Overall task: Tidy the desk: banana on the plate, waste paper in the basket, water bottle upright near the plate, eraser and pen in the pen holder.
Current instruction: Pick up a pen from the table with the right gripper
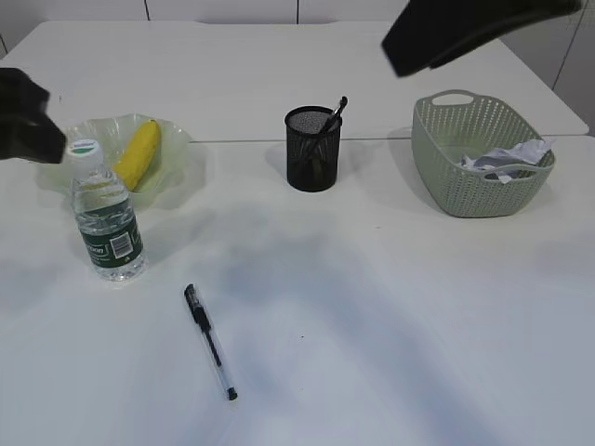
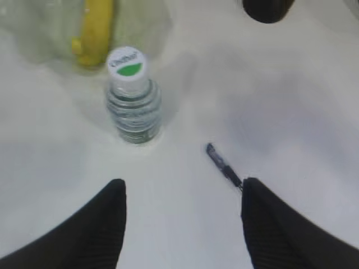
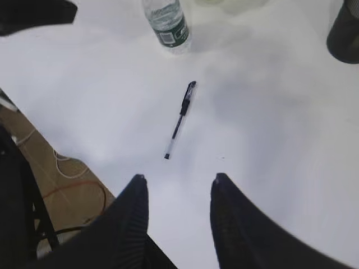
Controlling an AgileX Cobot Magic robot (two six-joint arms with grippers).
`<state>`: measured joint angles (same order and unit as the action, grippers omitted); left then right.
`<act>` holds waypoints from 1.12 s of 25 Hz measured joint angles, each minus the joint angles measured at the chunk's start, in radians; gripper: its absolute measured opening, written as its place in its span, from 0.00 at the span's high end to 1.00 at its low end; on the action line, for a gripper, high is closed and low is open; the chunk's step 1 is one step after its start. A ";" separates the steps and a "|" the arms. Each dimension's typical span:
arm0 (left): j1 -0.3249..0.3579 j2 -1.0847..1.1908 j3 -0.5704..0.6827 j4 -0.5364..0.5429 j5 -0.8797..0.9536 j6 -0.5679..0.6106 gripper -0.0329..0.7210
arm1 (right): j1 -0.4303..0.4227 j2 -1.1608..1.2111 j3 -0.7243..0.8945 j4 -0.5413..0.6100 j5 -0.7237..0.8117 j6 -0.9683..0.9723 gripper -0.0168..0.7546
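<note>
The banana (image 1: 139, 153) lies on the clear plate (image 1: 178, 167) at the back left. Just in front stands the water bottle (image 1: 107, 218), upright. A black pen (image 1: 209, 341) lies flat on the white table, front left of centre. The mesh pen holder (image 1: 312, 149) has another pen (image 1: 333, 116) sticking out. Waste paper (image 1: 509, 158) sits in the green basket (image 1: 465, 177). The eraser is out of view. My left gripper (image 2: 183, 182) hangs open and empty above the table, the bottle (image 2: 133, 106) ahead. My right gripper (image 3: 179, 176) is open and empty, high above the pen (image 3: 180, 117).
The left arm (image 1: 23, 116) shows as a dark shape at the left edge, and the right arm (image 1: 465, 28) at the top right. In the right wrist view the table edge drops to a brown floor with cables (image 3: 67, 190).
</note>
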<state>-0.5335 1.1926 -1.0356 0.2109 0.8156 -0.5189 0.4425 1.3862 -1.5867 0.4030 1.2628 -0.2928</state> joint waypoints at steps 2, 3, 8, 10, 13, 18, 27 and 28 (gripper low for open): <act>0.000 -0.037 0.000 0.056 0.028 -0.035 0.34 | 0.056 0.028 0.000 -0.039 0.000 0.005 0.61; 0.000 -0.053 0.000 0.076 0.041 -0.049 0.34 | 0.085 0.043 0.000 -0.063 0.000 0.013 0.61; -0.001 -0.093 0.000 0.139 0.096 -0.079 0.34 | 0.194 0.110 0.000 -0.177 -0.002 0.081 0.61; -0.001 -0.098 0.000 0.158 0.115 -0.086 0.34 | 0.236 0.137 0.000 -0.216 -0.011 0.113 0.61; 0.014 -0.109 0.000 0.162 0.119 -0.086 0.34 | 0.304 0.184 0.000 -0.300 -0.032 0.172 0.61; 0.092 -0.136 0.002 0.160 0.110 -0.060 0.34 | 0.407 0.283 0.000 -0.416 -0.085 0.279 0.61; 0.287 -0.151 0.002 -0.103 0.084 0.218 0.34 | 0.458 0.451 0.000 -0.441 -0.212 0.383 0.61; 0.312 -0.151 0.002 -0.133 0.084 0.255 0.35 | 0.458 0.468 0.000 -0.443 -0.228 0.390 0.61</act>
<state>-0.2212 1.0416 -1.0340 0.0775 0.8991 -0.2635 0.9002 1.8539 -1.5867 -0.0404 1.0351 0.0969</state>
